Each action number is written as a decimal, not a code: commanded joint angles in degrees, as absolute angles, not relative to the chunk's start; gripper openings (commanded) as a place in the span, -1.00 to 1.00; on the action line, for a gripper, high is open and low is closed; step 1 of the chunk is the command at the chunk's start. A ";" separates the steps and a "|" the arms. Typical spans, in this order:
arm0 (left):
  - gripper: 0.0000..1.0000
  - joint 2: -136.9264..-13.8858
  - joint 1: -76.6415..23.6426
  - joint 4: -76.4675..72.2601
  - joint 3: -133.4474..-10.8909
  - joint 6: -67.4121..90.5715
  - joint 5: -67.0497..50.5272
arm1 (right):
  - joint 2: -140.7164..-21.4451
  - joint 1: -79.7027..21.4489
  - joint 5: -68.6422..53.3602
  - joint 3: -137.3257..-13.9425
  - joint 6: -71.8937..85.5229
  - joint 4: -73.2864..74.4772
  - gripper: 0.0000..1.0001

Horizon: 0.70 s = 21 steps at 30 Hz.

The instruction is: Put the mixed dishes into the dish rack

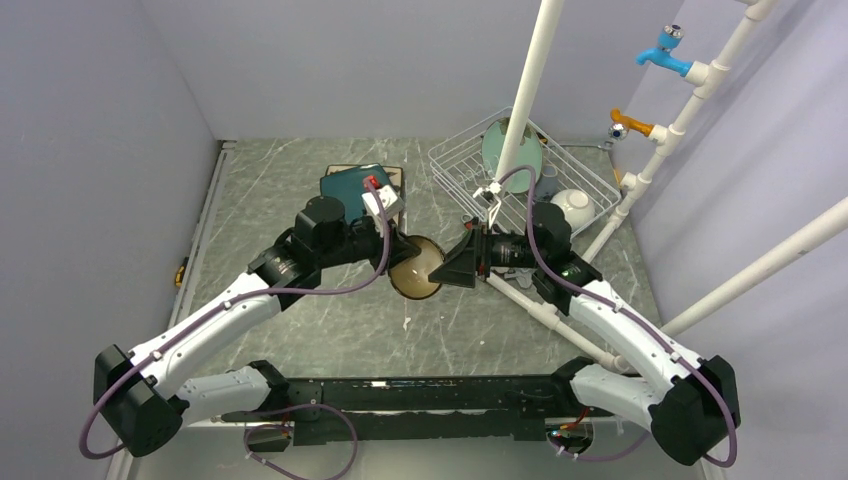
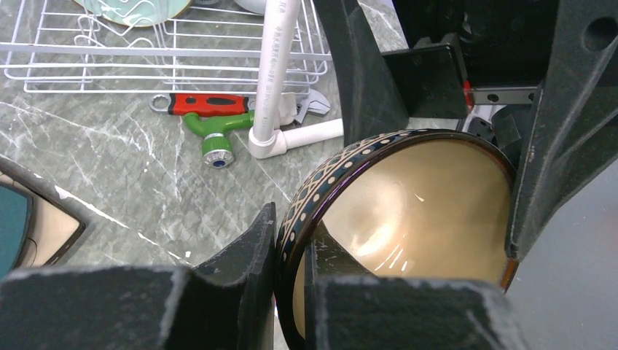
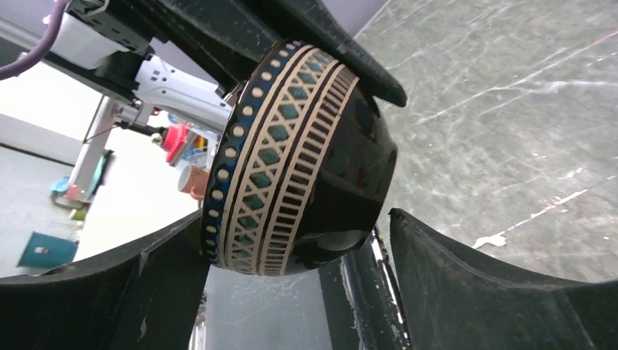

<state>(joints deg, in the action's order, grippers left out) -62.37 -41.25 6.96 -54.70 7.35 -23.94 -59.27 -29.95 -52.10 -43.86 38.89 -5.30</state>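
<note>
The brown glazed bowl (image 1: 415, 272) hangs tipped on its side above the table's middle. My left gripper (image 1: 397, 243) is shut on its patterned rim (image 2: 321, 182), one finger inside and one outside (image 2: 290, 248). My right gripper (image 1: 452, 265) stands open around the bowl's body (image 3: 291, 160); its left finger sits at the rim, and a gap shows at the right finger (image 3: 297, 219). The dish rack (image 1: 460, 165) at the back right holds the mint-green plate (image 1: 500, 150), the white bowl (image 1: 572, 205) and a small mug (image 1: 549, 180). The teal square plate (image 1: 350, 183) lies at the back, left of the rack.
A white pipe frame (image 1: 530, 80) rises through the rack area, with a pipe (image 2: 277, 73) along the table in front of the rack (image 2: 146, 55). A red-handled tool (image 2: 211, 104) and a green fitting (image 2: 215, 138) lie by that pipe. Grey walls close in left and back.
</note>
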 commanded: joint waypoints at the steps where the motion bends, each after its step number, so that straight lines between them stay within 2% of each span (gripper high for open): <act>1: -1.00 -61.44 -40.58 0.44 -56.25 9.37 -26.67 | -59.09 -29.74 -57.23 -40.67 46.19 -19.33 0.68; 4: -1.00 -61.64 -40.46 0.44 -56.41 9.32 -26.82 | -60.52 -29.70 -58.14 -39.48 49.81 -24.41 0.53; 9: -1.00 -62.35 -40.34 0.44 -56.85 9.60 -27.19 | -62.78 -29.71 -58.83 -39.14 52.69 -28.83 0.50; 12: -1.00 -62.66 -40.42 0.73 -56.87 9.63 -27.06 | -63.25 -29.75 -59.29 -37.58 55.33 -33.28 0.30; 14: -1.00 -62.67 -40.41 1.10 -56.87 9.38 -26.40 | -63.54 -29.71 -59.50 -36.67 57.11 -35.90 0.04; 15: -1.00 -62.71 -40.38 1.20 -56.93 9.28 -26.17 | -63.86 -29.69 -59.50 -36.43 57.64 -36.55 -0.33; 17: -1.00 -62.86 -40.39 1.53 -57.19 9.07 -25.93 | -64.23 -29.68 -59.57 -36.17 58.35 -37.57 -0.92; 18: -1.00 -62.99 -40.35 1.72 -57.36 8.98 -25.85 | -64.31 -29.66 -59.58 -36.17 58.37 -37.64 -1.00; 21: -1.00 -63.32 -40.34 1.92 -57.62 9.24 -25.31 | -64.39 -29.71 -59.41 -36.32 58.69 -38.63 -1.00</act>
<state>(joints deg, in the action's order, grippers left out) -63.61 -39.90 7.88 -54.72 8.45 -23.62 -64.71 -29.43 -57.60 -35.86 55.59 -30.00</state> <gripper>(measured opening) 0.155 0.719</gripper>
